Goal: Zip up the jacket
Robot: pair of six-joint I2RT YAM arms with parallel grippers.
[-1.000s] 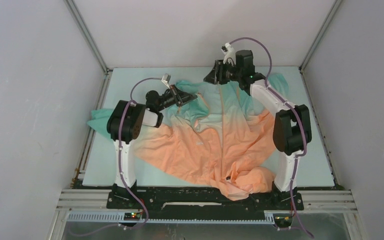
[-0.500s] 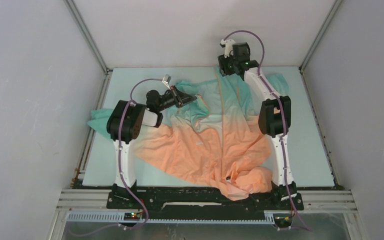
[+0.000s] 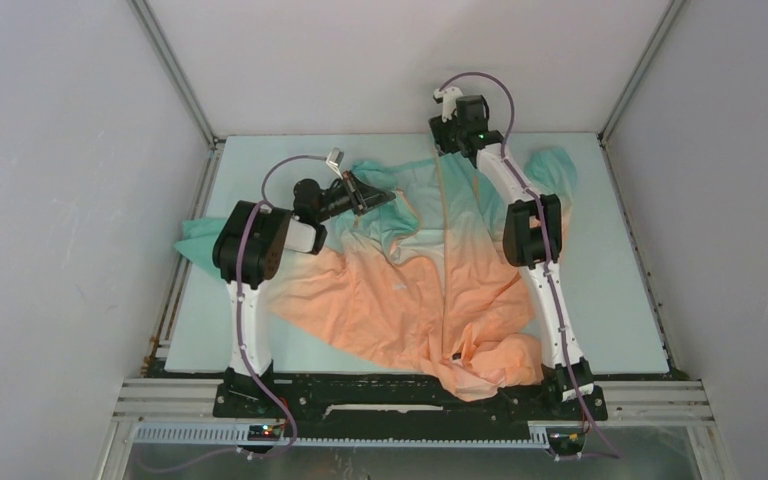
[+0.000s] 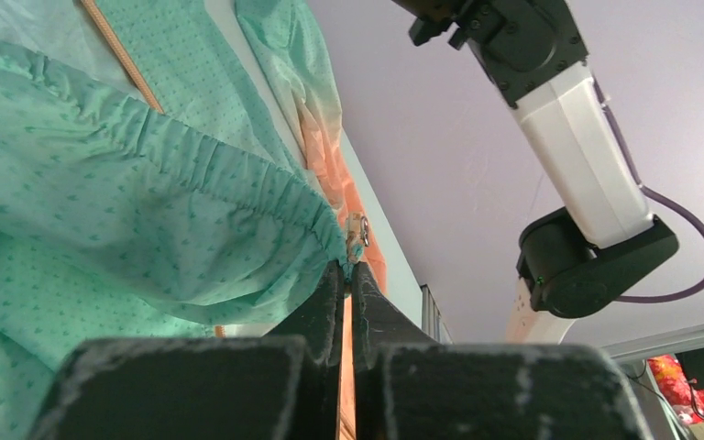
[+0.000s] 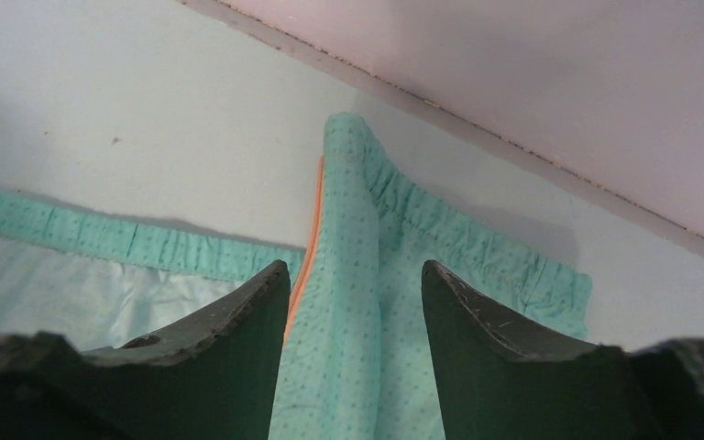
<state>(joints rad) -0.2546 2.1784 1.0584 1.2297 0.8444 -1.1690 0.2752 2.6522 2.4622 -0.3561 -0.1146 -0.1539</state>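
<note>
My right hand (image 5: 356, 273), fingers apart, straddles the far teal hem of the jacket (image 3: 430, 290) on the table (image 3: 620, 300), zipper (image 3: 444, 205) running toward me, left hand (image 4: 347, 269) clamped on hem nearby

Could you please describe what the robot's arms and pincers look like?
Both arms have white links and bulky black joint housings: left arm, right arm. A purple cable loops along each. The left pincer and right pincer have dark, tapered, rough-textured fingers.
</note>
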